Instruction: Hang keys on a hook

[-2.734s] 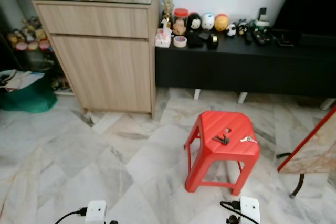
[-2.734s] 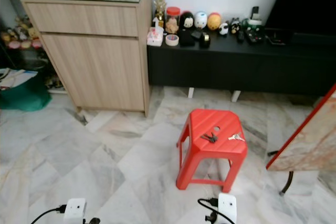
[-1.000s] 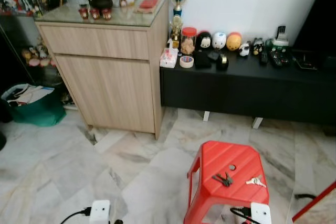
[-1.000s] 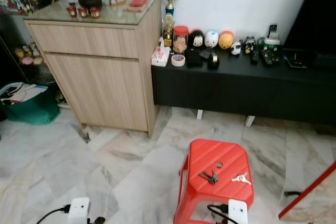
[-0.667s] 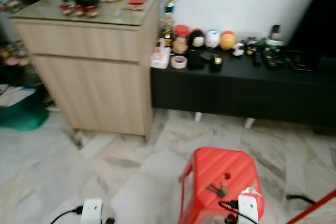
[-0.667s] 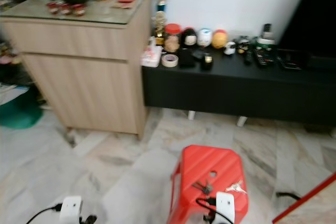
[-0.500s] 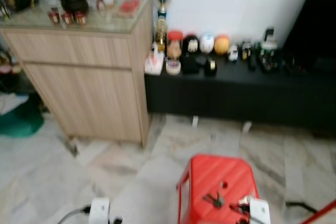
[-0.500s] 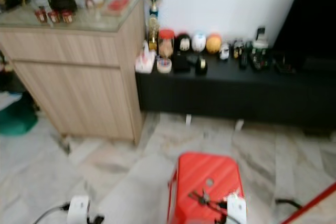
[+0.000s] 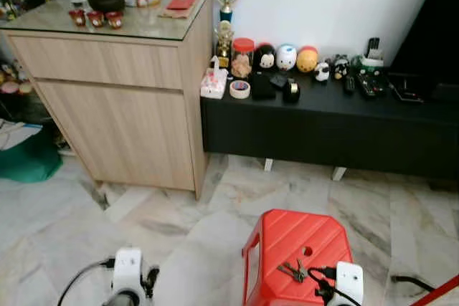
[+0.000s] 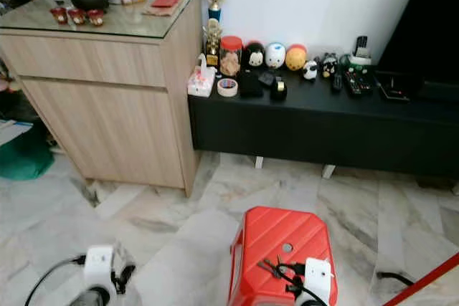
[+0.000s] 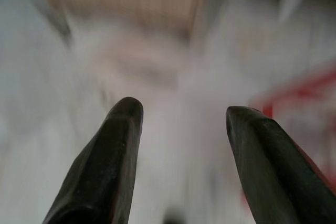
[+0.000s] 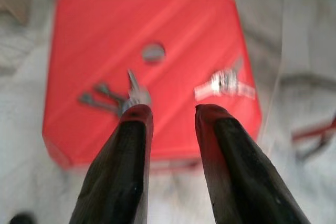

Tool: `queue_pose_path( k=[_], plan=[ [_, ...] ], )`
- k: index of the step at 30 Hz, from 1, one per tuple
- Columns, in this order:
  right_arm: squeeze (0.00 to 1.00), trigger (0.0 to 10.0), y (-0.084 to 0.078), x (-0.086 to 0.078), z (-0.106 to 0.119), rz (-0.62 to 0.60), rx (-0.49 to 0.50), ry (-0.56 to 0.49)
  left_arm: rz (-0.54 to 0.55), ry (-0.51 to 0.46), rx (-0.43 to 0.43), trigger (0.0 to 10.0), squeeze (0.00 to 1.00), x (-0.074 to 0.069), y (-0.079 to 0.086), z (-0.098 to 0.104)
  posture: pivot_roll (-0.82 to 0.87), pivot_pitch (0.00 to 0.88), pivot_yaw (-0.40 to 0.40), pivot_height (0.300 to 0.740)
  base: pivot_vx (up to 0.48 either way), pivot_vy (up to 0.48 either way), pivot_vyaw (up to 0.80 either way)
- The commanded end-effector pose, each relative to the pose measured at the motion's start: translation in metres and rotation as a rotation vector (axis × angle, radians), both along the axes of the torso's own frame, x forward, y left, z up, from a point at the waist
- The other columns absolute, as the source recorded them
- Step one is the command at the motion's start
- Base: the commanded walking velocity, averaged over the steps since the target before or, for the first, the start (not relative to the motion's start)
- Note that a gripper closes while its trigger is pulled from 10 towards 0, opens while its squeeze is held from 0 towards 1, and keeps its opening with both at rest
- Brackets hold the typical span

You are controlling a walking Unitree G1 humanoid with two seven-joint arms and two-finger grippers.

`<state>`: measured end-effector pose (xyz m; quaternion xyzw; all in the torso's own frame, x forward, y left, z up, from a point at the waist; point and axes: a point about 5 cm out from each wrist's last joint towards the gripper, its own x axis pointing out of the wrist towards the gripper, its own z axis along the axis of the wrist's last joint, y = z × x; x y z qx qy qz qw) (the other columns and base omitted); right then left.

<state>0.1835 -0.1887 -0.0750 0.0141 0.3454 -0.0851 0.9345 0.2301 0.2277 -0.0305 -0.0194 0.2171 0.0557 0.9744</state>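
A red plastic stool (image 9: 294, 238) stands on the marble floor just in front of me. On its seat lie a dark bunch of keys (image 9: 292, 271) and, to its right, a small silver bunch (image 12: 226, 85). My right gripper (image 12: 170, 111) hovers open over the seat's near edge, its tips between the dark bunch (image 12: 113, 98) and the silver one, touching neither. Its white wrist block (image 9: 348, 281) covers the seat's front right corner. My left gripper (image 11: 181, 111) is open over bare floor, left of the stool, with its wrist block (image 9: 128, 277) low in view.
A tall wooden cabinet (image 9: 122, 98) with figurines on its glass top stands at the back left. A low black bench (image 9: 330, 123) with jars and toys runs along the white wall. A green bag (image 9: 25, 159) sits far left. A red-edged board (image 9: 437, 295) leans at the lower right.
The camera has moved closer to the stool and steadied. My right wrist block now sits over the stool's front right corner, hiding the silver keys. The left wrist has risen slightly.
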Motion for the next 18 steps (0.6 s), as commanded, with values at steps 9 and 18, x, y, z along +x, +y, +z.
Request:
queue_pose_path(
  k=[9, 18],
  plan=[
    [0.00, 10.0, 0.005, 0.085, 0.079, 0.103, -0.087, -0.513, -0.156, -0.372, 0.063, 10.0, 0.00, 0.022, -0.024, 0.055, 0.05, 0.000, -0.039, 0.740, 0.000, 0.000, 0.00],
    [0.00, 10.0, 0.010, 0.097, 0.113, 0.180, -0.067, -0.701, -0.203, -0.432, 0.063, 10.0, 0.00, 0.009, -0.026, 0.070, 0.05, 0.000, -0.054, 0.740, 0.000, 0.000, 0.00]
  ],
)
